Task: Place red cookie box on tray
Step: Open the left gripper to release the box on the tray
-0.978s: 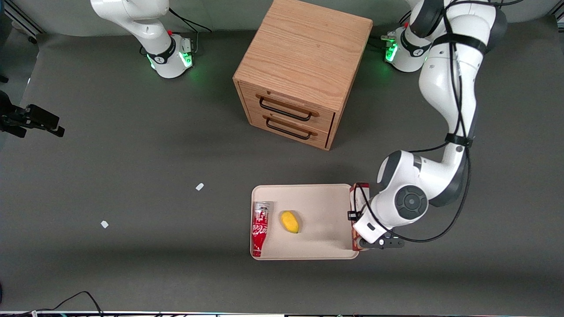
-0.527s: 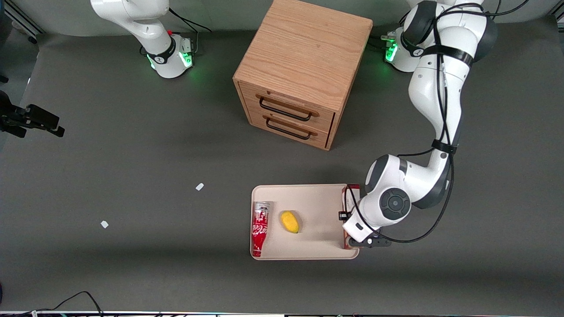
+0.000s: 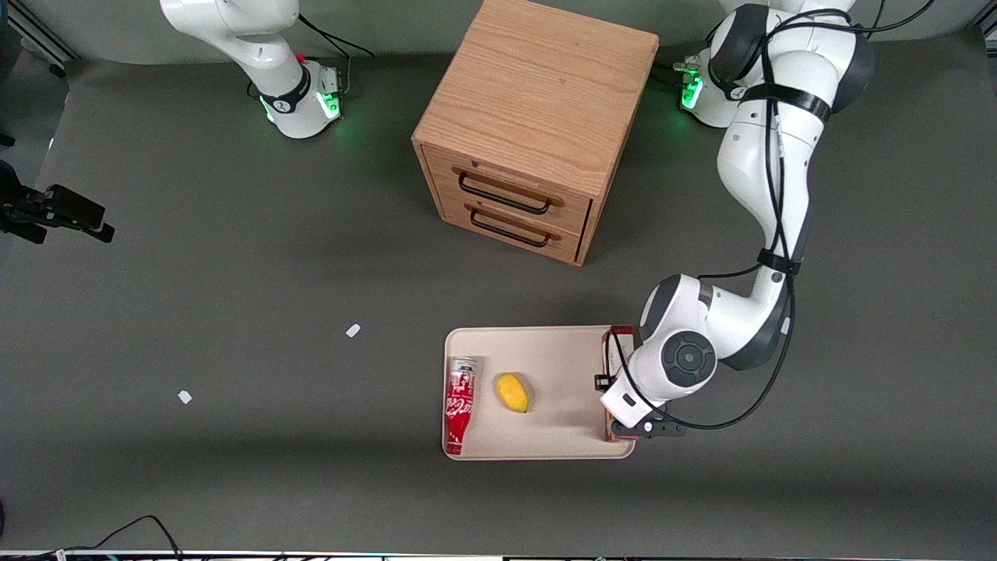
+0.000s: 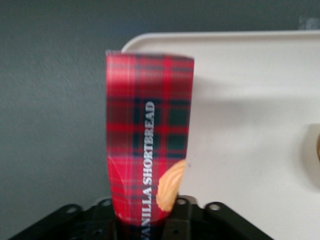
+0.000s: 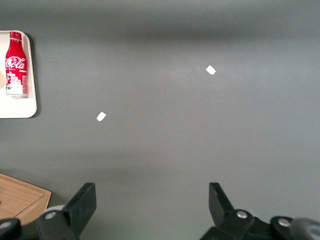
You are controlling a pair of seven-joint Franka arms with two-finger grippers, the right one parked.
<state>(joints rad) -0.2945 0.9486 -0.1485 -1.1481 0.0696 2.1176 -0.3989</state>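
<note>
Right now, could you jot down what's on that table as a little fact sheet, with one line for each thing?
gripper: over the tray's edge toward the working arm's end, letting go of the red cookie box
red cookie box: in the opening gripper, partly above the tray, partly above the table; the views do not show whether it touches the tray
tray: flat on the table in front of the cabinet
soda bottle: lying on the tray
yellow fruit: on the tray, beside the bottle
wooden cabinet: both drawers closed

Gripper, matt black plastic, is letting go of the red cookie box, showing glossy printed card. Beneath it, the tray is looking smooth, matt cream plastic.
</note>
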